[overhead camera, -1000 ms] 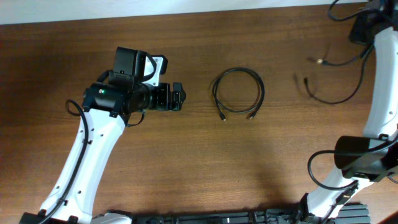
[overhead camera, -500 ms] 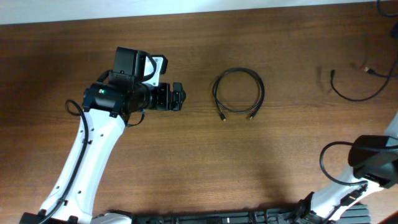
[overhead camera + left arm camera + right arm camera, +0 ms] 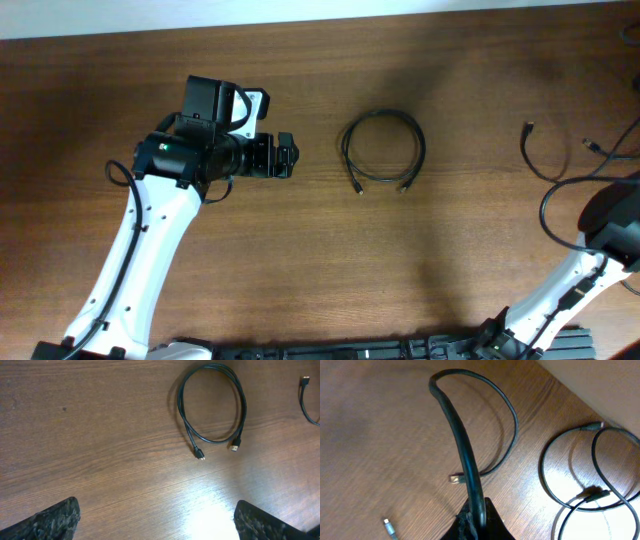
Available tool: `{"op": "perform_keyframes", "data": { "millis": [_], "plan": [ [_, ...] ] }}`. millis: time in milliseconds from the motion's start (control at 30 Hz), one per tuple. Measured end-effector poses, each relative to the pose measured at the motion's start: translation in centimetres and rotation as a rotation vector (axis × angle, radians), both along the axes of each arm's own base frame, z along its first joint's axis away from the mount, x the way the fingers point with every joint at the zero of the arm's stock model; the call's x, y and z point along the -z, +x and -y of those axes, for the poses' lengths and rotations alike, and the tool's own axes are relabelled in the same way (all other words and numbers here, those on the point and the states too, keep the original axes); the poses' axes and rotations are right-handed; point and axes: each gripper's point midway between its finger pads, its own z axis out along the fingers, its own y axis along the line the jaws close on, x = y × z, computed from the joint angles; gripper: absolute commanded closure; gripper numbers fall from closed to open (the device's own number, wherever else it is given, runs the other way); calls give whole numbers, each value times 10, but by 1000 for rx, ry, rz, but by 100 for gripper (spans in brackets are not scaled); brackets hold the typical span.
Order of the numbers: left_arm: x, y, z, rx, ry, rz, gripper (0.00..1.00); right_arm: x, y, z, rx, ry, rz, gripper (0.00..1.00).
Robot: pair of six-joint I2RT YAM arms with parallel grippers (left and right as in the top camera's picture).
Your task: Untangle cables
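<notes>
On the left of the brown wooden table (image 3: 120,80), the left claw (image 3: 287,156) sat with its fingers (image 3: 55,519) spread wide, empty. To its right lay a thin black cable coiled in a ring (image 3: 385,112), resting apart from it. At the far right edge, the right claw (image 3: 475,522) pinched a second thin black cable (image 3: 461,445).

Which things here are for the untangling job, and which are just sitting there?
For the job:
- coiled cable in the middle of the table
- held cable, clamped in the right arm's jaws
- loose cables lying beside it

Just there:
- wooden table
- thick black wire on the left arm, which is part of the robot
</notes>
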Motion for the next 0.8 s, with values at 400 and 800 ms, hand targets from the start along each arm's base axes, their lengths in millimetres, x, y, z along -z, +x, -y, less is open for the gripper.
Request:
{"op": "perform_keyframes", "data": {
  "millis": [400, 800],
  "plan": [
    [0, 0, 0, 0, 0, 0, 1, 35, -9, 1, 9, 100, -55, 1],
    [0, 0, 0, 0, 0, 0, 1, 44, 4, -76, -339, 398, -30, 1]
  ]
}}
